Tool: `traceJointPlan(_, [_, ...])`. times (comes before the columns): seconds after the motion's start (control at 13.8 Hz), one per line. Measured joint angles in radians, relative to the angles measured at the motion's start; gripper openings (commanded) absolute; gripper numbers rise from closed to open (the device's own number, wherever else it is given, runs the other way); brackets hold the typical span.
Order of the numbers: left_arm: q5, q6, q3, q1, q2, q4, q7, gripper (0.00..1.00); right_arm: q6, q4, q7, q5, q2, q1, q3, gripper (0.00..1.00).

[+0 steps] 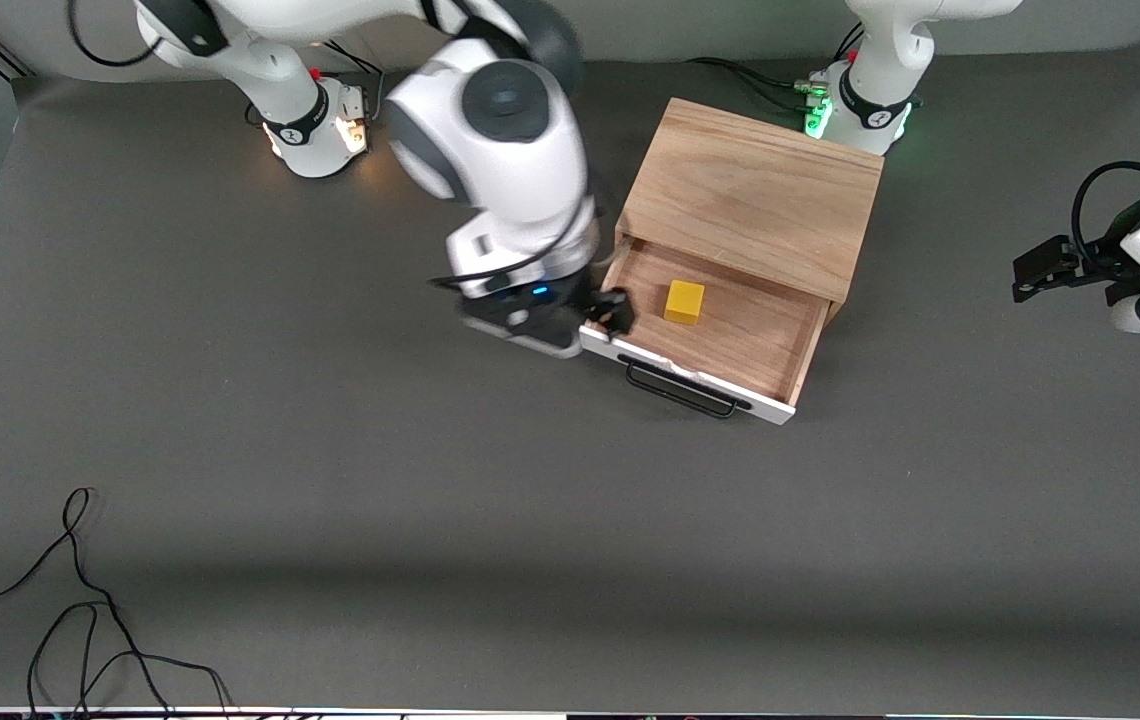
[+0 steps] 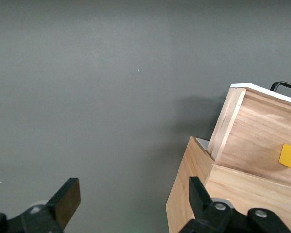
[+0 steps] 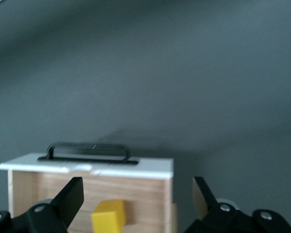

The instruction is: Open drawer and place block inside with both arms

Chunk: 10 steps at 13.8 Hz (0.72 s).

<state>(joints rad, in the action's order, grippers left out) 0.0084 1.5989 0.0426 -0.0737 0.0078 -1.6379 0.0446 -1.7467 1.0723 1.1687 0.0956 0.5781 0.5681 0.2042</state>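
Standing open from its light-wood cabinet (image 1: 760,195), the drawer (image 1: 730,335) is pulled out toward the front camera, its white front panel (image 1: 690,378) and black wire handle (image 1: 680,390) facing that way. The yellow block (image 1: 685,302) sits on the drawer's wooden floor, toward the right arm's side of the tray and apart from the walls. The right claw (image 1: 610,312) hangs over the drawer's corner at the right arm's end, just beside the front panel; from its wrist camera the two black fingers (image 3: 70,196) stand wide apart with nothing between them, and the block (image 3: 109,216) and handle (image 3: 87,149) show below. The left arm waits well off at its own end of the grey tabletop (image 1: 330,500), its claw (image 1: 1035,272) up in the air; its fingers (image 2: 65,201) are also spread wide and empty, with the cabinet (image 2: 194,194) and the block (image 2: 290,156) in the drawer visible past them. A loose black cable (image 1: 80,600) lies on the tabletop near the front camera.
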Motion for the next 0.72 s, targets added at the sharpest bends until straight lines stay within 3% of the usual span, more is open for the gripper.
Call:
traceJointPlan(0.43, [0.0,-0.002,-0.004,0.0,0.0,0.001,0.0,1.0,0.043,0.201,-0.418,-0.025,-0.235,-0.322,-0.001,1.0])
traceJointPlan(0.72, [0.0,-0.02,-0.005,0.0,0.0,0.003,0.0,1.0,0.02,0.412,-0.702,-0.072,-0.396,-0.544,-0.003,1.0])
